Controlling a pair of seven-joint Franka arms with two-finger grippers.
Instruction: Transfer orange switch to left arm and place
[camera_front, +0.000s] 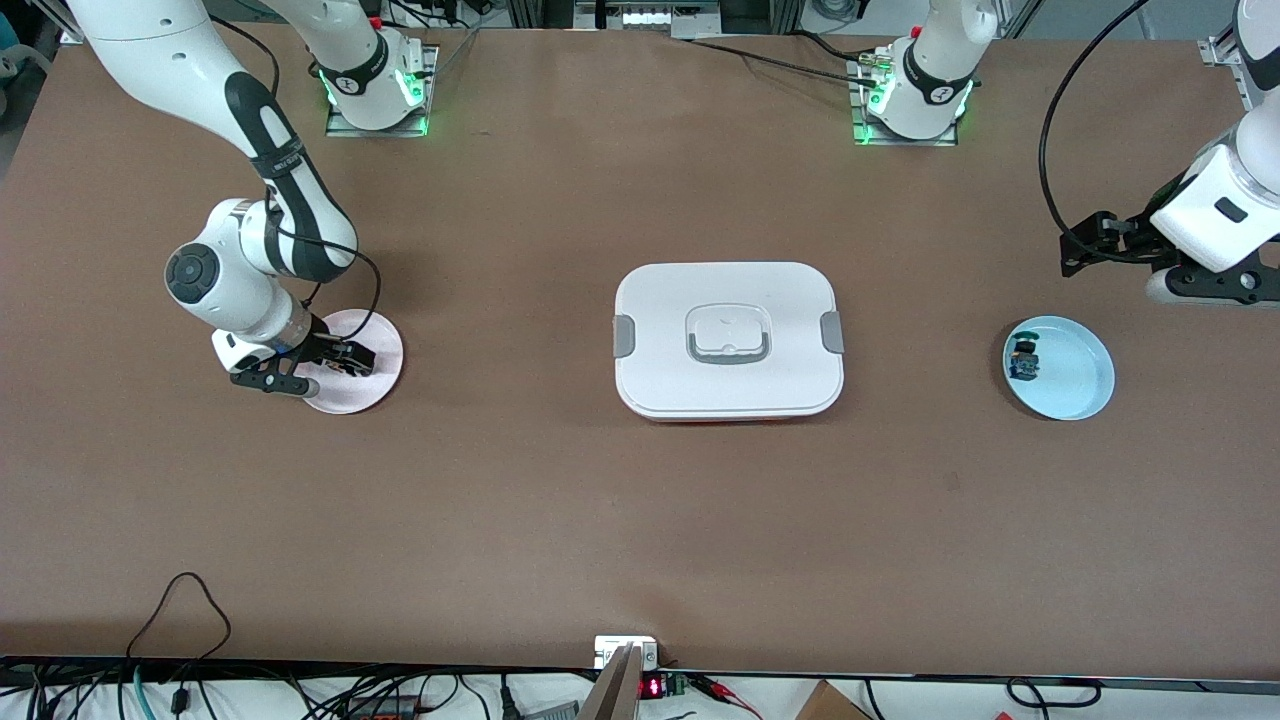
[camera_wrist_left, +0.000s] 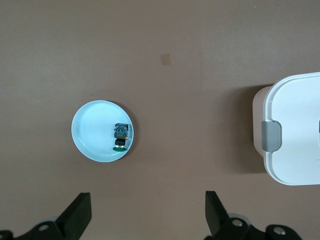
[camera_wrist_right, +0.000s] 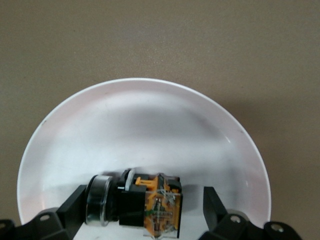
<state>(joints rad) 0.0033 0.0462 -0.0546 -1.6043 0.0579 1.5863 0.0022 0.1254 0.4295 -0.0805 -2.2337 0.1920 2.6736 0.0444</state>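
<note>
**Right gripper low over the pink plate, fingers either side of the orange switch**

The right gripper (camera_front: 335, 368) is down at the pink plate (camera_front: 375, 345), which sits toward the right arm's end of the table. Its fingers (camera_wrist_right: 75, 202) stand apart. In the right wrist view the orange switch (camera_wrist_right: 150, 202) lies on its side in the plate between the two fingers, its cap end right up against the left finger and a gap to the right one; the fingers are not clamped on it. The switch shows a metallic round cap, a black collar and an orange-and-clear body.

The box (camera_front: 728, 340), white with grey side latches and a recessed grey handle in its lid, stands closed in the middle of the table, well apart from both plates.

Toward the left arm's end of the table lies a light blue plate (camera_front: 1075, 385). A green-capped switch (camera_front: 1024, 360) lies in it, close to the rim on the side toward the box. The plate is a little nearer to the front camera than the box's middle.

The left gripper (camera_front: 1085, 245) waits up in the air over bare table near the blue plate, its fingers (camera_wrist_left: 77, 215) wide apart and holding nothing. Its wrist view looks down on the blue plate and one latched end of the box.
</note>
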